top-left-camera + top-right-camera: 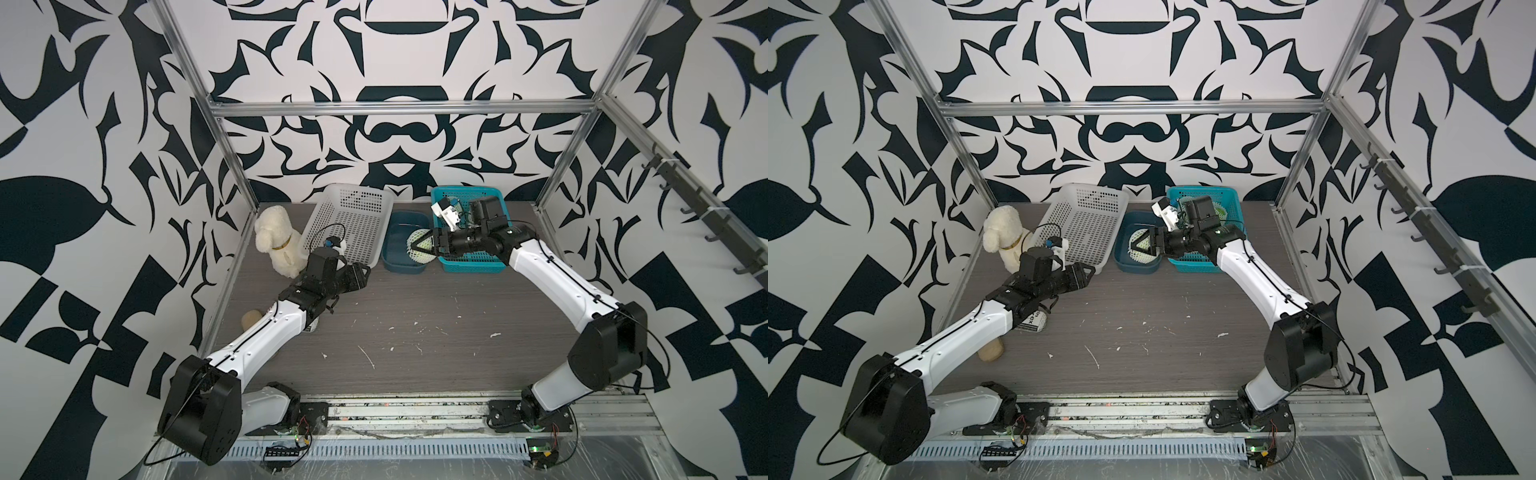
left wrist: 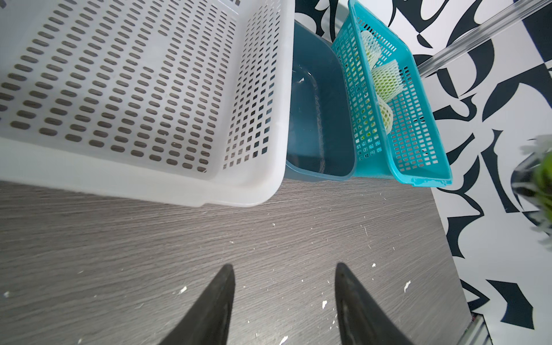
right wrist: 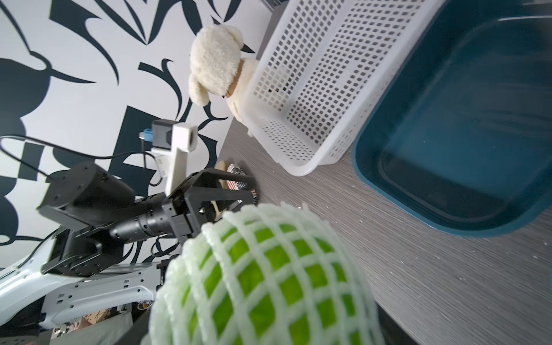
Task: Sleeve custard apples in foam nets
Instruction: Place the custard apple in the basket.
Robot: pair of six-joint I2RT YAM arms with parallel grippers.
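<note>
Right wrist view: right claw (image 1: 419, 245) was clamped on a custard apple (image 3: 268, 268), already in its foam net (image 3: 257, 227).
It hung by the dark blue tub (image 1: 405, 266), and more sleeved custard apples (image 2: 385, 79) lay in the teal basket (image 2: 418, 167) beside that. Left claw (image 2: 283, 268) sat open and empty over the surface (image 2: 268, 233), near the white basket (image 2: 149, 179).

Bright green custard apple (image 3: 263, 277) under a white diamond-mesh foam net (image 3: 215, 239), white holey basket (image 1: 361, 203), dark teal tub (image 1: 405, 270), turquoise basket (image 1: 473, 264), cream plush dog (image 1: 276, 235) (tan collar (image 1: 282, 245)), grey woodgrain table (image 1: 415, 332), wild black-and-white swirly walls (image 1: 395, 54).
</note>
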